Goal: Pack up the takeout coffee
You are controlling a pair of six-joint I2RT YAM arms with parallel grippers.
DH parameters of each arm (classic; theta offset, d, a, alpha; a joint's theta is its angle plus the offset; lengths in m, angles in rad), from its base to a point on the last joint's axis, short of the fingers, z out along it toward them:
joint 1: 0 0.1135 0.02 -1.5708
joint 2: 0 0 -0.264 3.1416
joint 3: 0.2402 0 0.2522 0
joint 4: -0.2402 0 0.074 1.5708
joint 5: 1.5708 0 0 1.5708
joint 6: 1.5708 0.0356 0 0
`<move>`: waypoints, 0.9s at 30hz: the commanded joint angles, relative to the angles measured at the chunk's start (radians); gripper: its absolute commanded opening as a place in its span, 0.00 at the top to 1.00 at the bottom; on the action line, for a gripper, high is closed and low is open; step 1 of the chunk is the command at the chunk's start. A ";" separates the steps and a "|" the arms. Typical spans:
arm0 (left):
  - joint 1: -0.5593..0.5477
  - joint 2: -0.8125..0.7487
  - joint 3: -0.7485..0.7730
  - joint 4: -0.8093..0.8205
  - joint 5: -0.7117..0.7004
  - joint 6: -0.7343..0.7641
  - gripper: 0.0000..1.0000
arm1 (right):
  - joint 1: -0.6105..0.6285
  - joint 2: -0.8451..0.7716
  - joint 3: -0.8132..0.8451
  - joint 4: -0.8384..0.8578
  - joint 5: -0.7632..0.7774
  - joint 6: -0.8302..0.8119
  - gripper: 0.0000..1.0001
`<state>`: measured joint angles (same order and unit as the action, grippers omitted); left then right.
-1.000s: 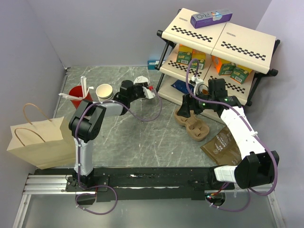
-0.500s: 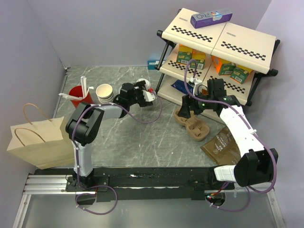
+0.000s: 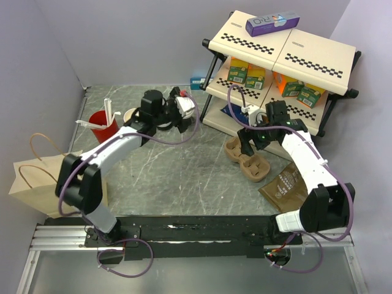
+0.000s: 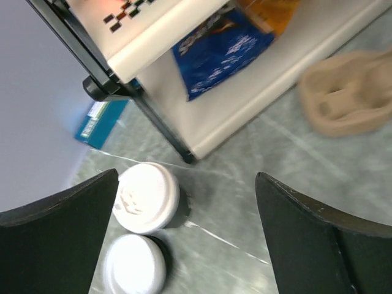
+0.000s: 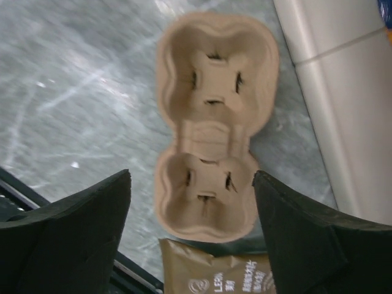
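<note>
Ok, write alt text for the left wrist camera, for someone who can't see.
Two white-lidded takeout coffees stand side by side on the table, framed by the open left pincer. Beyond are a shelf holding a blue bag and a pulp cup carrier.

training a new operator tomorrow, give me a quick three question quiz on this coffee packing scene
1. How many white-lidded cups show in the left wrist view?
2. True or false: the cup carrier already holds a cup.
3. What lies on the top shelf? A) a purple box B) a kettle C) a plate

Key: 1) two. 2) false, both wells are empty. 3) A.
</note>
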<state>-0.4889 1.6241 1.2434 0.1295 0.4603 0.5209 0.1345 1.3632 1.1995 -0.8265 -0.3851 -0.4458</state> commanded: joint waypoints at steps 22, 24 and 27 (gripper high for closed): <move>0.001 -0.254 -0.022 -0.364 -0.017 -0.251 0.01 | -0.007 0.274 0.048 -0.017 0.066 -0.028 0.44; 0.001 -0.248 -0.012 -0.364 -0.020 -0.252 0.00 | -0.007 0.277 0.049 -0.014 0.066 -0.030 0.45; 0.003 -0.242 -0.007 -0.367 -0.026 -0.248 0.01 | -0.003 0.280 0.052 -0.014 0.063 -0.042 0.47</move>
<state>-0.4885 1.3727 1.2007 -0.2531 0.4465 0.2901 0.1318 1.6272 1.2133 -0.8341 -0.3088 -0.4664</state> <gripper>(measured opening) 0.995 0.541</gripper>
